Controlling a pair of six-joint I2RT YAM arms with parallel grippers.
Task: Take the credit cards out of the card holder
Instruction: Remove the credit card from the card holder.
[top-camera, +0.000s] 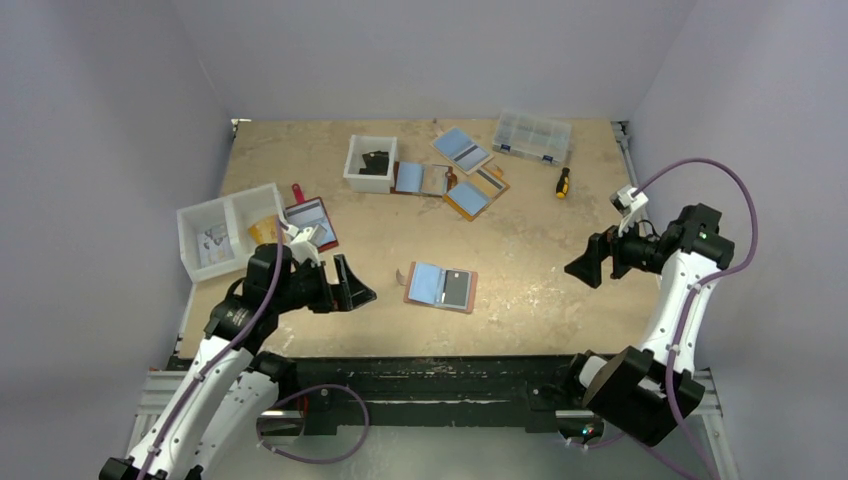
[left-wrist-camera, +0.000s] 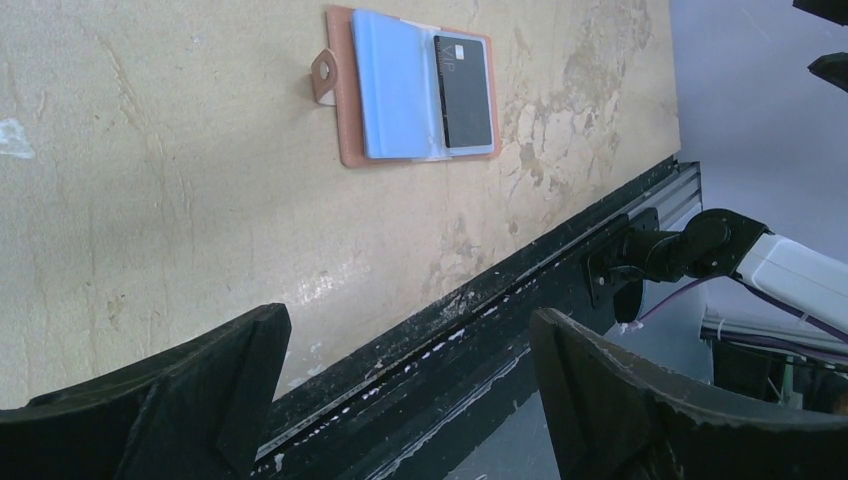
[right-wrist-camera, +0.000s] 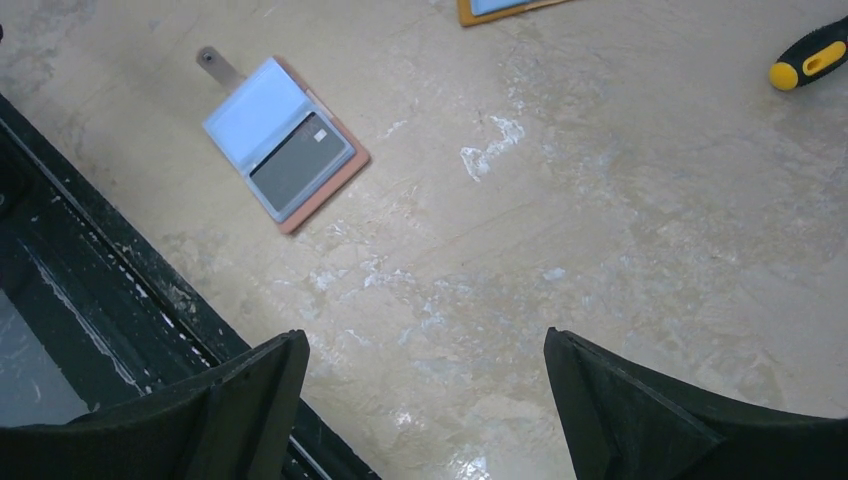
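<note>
The left gripper (top-camera: 352, 288), jaws spread and empty, hangs over the mottled beige table (top-camera: 520, 300) near its front edge; just to its right the slim tan-brown leather card holder (left-wrist-camera: 344, 110) lies open and flat, a light blue inner panel in its left half, a dark grey card (left-wrist-camera: 465, 90) in its right; well beyond, the right gripper (top-camera: 588, 262) hovers, likewise parted, holding nothing.

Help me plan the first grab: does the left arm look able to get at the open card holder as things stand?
Probably yes. The left fingers hover open beside the card holder, which lies open and flat; only bare table shows between them, and the other wallets sit farther back.
</note>
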